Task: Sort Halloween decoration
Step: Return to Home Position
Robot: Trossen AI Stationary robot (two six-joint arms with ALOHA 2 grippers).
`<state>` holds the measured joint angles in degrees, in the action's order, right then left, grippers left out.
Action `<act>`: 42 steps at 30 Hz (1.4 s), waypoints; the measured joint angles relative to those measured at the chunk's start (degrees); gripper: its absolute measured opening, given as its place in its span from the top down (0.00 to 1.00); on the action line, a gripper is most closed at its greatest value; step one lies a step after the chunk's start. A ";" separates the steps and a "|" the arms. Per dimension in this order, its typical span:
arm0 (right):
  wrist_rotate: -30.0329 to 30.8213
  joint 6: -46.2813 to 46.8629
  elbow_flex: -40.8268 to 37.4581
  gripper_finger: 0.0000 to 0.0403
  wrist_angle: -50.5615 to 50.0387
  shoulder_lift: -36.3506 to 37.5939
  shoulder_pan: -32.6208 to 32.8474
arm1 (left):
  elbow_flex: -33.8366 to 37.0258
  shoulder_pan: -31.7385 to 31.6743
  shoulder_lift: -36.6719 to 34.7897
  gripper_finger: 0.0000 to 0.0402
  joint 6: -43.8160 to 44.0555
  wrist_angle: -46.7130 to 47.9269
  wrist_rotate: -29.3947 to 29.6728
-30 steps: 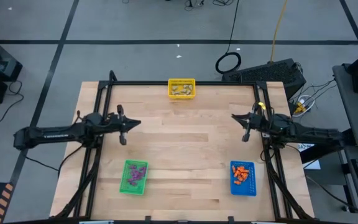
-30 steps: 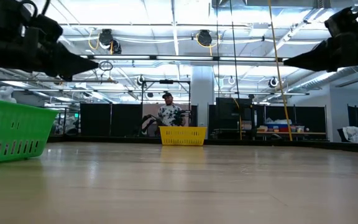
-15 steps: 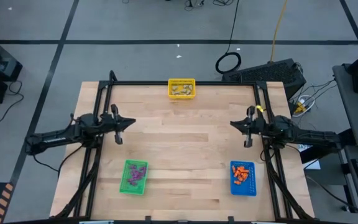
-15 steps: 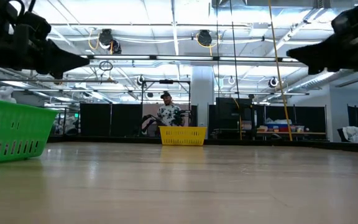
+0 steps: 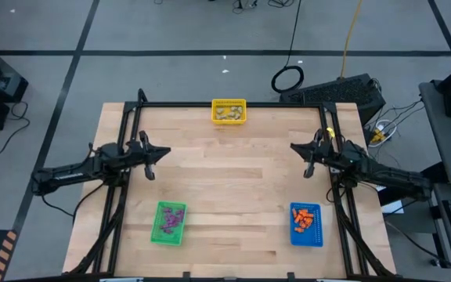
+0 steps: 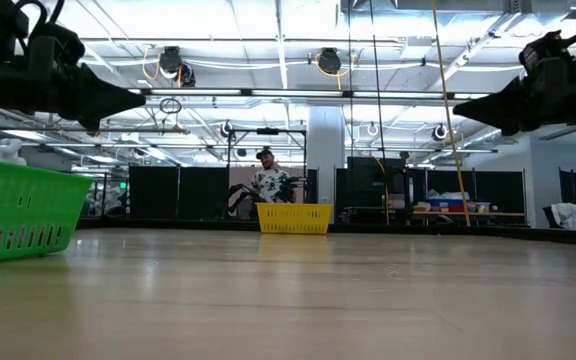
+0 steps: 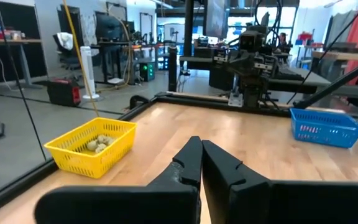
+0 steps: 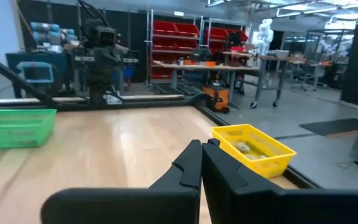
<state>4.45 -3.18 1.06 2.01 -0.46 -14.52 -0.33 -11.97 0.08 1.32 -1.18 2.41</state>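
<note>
high view: wooden counter (image 5: 225, 184) carrying three bins; both arms held above it, one at each side, tips pointing inward toward each other and well apart.
left claw (image 5: 164, 151): above the left part of the counter, away from every bin; in the left wrist view, fingers pressed together along their length, nothing gripped.
right claw (image 5: 294, 148): above the right part of the counter, level with the left claw across the wood; in the right wrist view, fingers closed against each other, nothing gripped.
halloween decoration (image 7: 98, 144): lying inside the three bins, grouped by colour.
purple trinkets (image 5: 172, 219): heaped in the green bin (image 5: 157, 229), near the front edge on the left side.
orange trinkets (image 5: 304, 218): heaped in the blue bin (image 5: 295, 236), near the front edge on the right side.
grey-tan trinkets (image 5: 229, 114): lying in the yellow bin (image 5: 214, 112), at the middle of the far edge.
bin spacing: all three upright, well apart from each other and from both claws.
low view: both arms high above the counter surface, left arm over the green bin side; yellow bin centred at the far edge.
room beyond: person (image 6: 268, 181) standing behind the yellow bin, off the counter; hands too small to make out.
</note>
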 joint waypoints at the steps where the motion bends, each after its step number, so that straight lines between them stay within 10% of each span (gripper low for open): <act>1: 0.07 -0.39 0.00 1.00 0.01 0.00 -0.19 | 0.01 0.00 0.00 0.97 0.72 -0.01 -0.01; 42: -0.01 8.48 -0.17 1.00 -0.12 -0.07 -0.50 | 0.03 0.00 0.04 0.97 4.24 -0.47 0.66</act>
<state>4.45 5.31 0.89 1.89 -0.54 -15.03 -0.30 -11.97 0.12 5.56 -1.65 3.07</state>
